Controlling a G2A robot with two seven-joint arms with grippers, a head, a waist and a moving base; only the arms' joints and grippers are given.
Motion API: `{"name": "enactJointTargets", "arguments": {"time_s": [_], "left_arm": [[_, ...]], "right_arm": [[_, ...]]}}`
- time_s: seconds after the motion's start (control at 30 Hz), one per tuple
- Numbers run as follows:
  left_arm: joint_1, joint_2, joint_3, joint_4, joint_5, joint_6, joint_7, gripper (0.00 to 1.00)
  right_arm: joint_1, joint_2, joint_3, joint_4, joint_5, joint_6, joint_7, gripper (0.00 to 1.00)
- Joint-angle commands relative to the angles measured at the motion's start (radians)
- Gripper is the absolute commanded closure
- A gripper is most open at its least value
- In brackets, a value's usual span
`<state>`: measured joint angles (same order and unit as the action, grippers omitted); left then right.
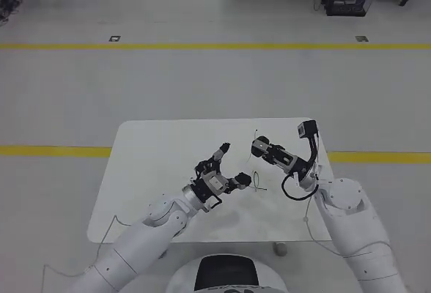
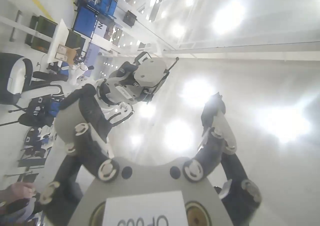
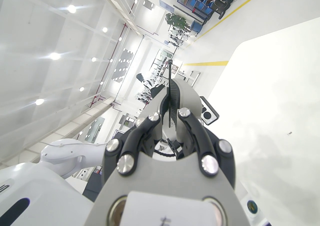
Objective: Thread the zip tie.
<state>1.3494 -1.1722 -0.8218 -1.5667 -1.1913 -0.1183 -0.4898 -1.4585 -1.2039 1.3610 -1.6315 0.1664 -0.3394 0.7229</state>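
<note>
Zip tie (image 3: 169, 91) is pinched between the closed fingers of your right gripper (image 1: 262, 149), held in the air over the table (image 1: 149, 168), with its strip straight and sticking out past the fingertips. You have the grasp. As I judge it, the threading is all left to do, since the held strip forms no loop. Your left gripper (image 1: 233, 163) hangs just beside it, fingers spread wide and holding nothing. A thin dark loop (image 1: 258, 181) shows on the table beneath them (another tie or a shadow, I cannot tell). The table's far and right edges are near your right gripper. The broad open room is to your left.
</note>
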Motion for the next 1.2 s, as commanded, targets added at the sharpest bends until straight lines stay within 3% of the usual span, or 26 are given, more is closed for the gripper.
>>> {"name": "enactJointTargets", "arguments": {"time_s": [0.0, 0.1, 0.17, 0.6, 0.67, 0.73, 0.77, 1.03, 1.17], "left_arm": [[0.002, -0.003, -0.007, 0.004, -0.08, 0.032, 0.002, 0.0], [0.005, -0.01, -0.01, 0.004, -0.182, 0.085, 0.019, 0.0], [-0.002, -0.013, -0.011, 0.004, -0.199, 0.107, 0.025, 0.0], [0.012, -0.018, -0.021, -0.02, -0.2, 0.091, 0.024, 0.0], [0.015, -0.02, -0.023, -0.021, -0.21, 0.096, 0.012, 0.12], [0.016, -0.021, -0.025, -0.02, -0.213, 0.101, 0.008, 0.46], [0.016, -0.022, -0.026, -0.02, -0.216, 0.105, 0.006, 0.5], [0.016, -0.03, -0.03, -0.013, -0.214, 0.115, 0.009, 0.67], [0.017, -0.033, -0.032, -0.011, -0.209, 0.118, 0.012, 0.67]], "right_arm": [[-0.005, 0.0, -0.006, -0.005, -0.007, -0.001, -0.019, 1.0], [-0.007, 0.0, -0.01, -0.014, -0.013, -0.001, -0.034, 1.0], [-0.01, 0.0, -0.01, -0.023, -0.016, -0.001, -0.043, 1.0], [-0.017, 0.0, -0.02, -0.037, -0.037, -0.001, -0.071, 1.0], [-0.017, 0.001, -0.022, -0.041, -0.046, -0.001, -0.072, 1.0], [-0.018, 0.002, -0.023, -0.045, -0.053, -0.001, -0.076, 1.0], [-0.019, 0.002, -0.024, -0.048, -0.058, -0.001, -0.079, 1.0], [-0.025, 0.004, -0.026, -0.079, -0.102, -0.001, -0.104, 1.0], [-0.029, 0.005, -0.025, -0.089, -0.118, -0.001, -0.117, 1.0]]}}
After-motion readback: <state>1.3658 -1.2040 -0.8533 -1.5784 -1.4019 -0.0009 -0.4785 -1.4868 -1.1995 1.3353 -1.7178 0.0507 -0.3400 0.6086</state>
